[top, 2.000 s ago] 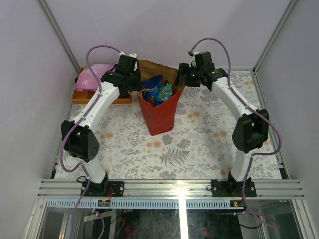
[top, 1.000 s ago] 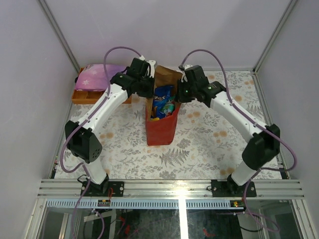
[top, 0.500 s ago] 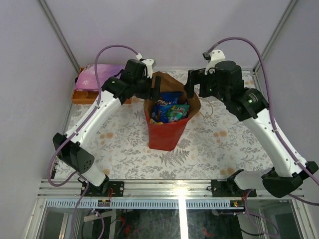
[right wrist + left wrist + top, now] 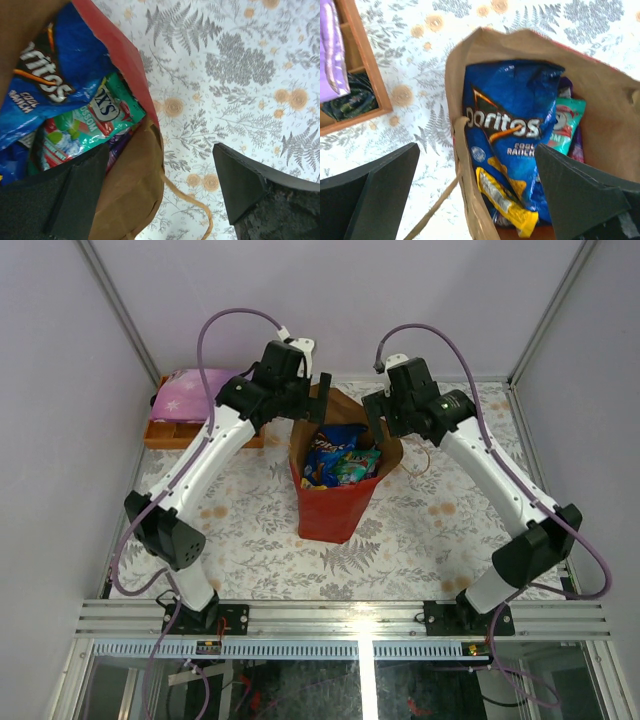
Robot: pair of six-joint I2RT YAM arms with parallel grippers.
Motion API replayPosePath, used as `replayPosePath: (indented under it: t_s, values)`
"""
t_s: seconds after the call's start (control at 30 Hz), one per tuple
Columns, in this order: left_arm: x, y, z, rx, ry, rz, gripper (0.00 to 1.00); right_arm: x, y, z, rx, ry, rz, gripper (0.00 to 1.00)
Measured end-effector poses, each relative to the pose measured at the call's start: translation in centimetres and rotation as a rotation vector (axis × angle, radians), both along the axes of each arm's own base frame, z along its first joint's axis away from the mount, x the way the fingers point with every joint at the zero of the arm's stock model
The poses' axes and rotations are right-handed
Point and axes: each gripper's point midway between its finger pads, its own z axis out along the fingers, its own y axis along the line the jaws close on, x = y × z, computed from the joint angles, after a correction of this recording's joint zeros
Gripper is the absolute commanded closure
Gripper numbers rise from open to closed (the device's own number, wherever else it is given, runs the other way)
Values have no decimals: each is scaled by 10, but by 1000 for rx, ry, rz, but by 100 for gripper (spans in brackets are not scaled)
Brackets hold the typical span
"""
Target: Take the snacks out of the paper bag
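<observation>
Both the left hand [image 4: 476, 149] and right hand [image 4: 161, 149], shut earlier, now gape empty astride the paper bag [image 4: 335, 510].

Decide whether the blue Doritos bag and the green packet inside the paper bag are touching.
Touching. The left wrist view shows the Doritos bag overlapping the edge of the green packet, with no gap between them.
</observation>
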Motion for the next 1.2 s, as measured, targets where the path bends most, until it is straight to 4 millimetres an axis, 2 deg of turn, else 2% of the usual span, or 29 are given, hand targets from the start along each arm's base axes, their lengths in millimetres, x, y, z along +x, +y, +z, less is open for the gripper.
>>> replayPosePath:
  t_s: [0.1, 0.2, 0.3, 0.37, 0.4, 0.43, 0.5, 0.53, 0.57, 0.73, 0.87, 1.07, 1.2]
  values:
    - [13, 0, -1, 30, -13, 26, 0, 6, -4, -21, -19, 62, -11, 11]
    - [21, 1, -17, 75, 7, 50, 0, 10, -9, -34, -29, 102, -27, 18]
    - [26, 2, -38, 123, 42, 67, 1, 14, -11, -45, -25, 134, -41, 37]
    - [29, 2, -50, 150, 62, 77, 7, 18, -13, -53, -17, 156, -58, 53]
    - [30, 3, -55, 162, 71, 82, 12, 20, -14, -57, -15, 166, -66, 61]
    - [30, 4, -59, 169, 77, 86, 22, 22, -16, -61, -8, 177, -81, 69]
    - [30, 6, -63, 181, 87, 91, 59, 25, -19, -67, 9, 198, -108, 86]
    - [30, 6, -63, 181, 90, 96, 68, 26, -20, -69, 18, 204, -117, 96]
    - [29, 6, -62, 176, 93, 104, 73, 27, -19, -70, 35, 211, -132, 100]
    - [31, -5, -51, 157, 80, 107, 89, 32, -7, -67, 140, 203, -174, 100]
    - [27, -26, -49, 158, 81, 77, 100, 32, -3, -68, 243, 170, -239, 100]
    - [36, -62, -50, 155, 71, 42, 100, 18, -6, -68, 391, 116, -342, 100]
    - [41, -73, -47, 144, 54, 34, 100, 10, -9, -71, 482, 81, -405, 100]
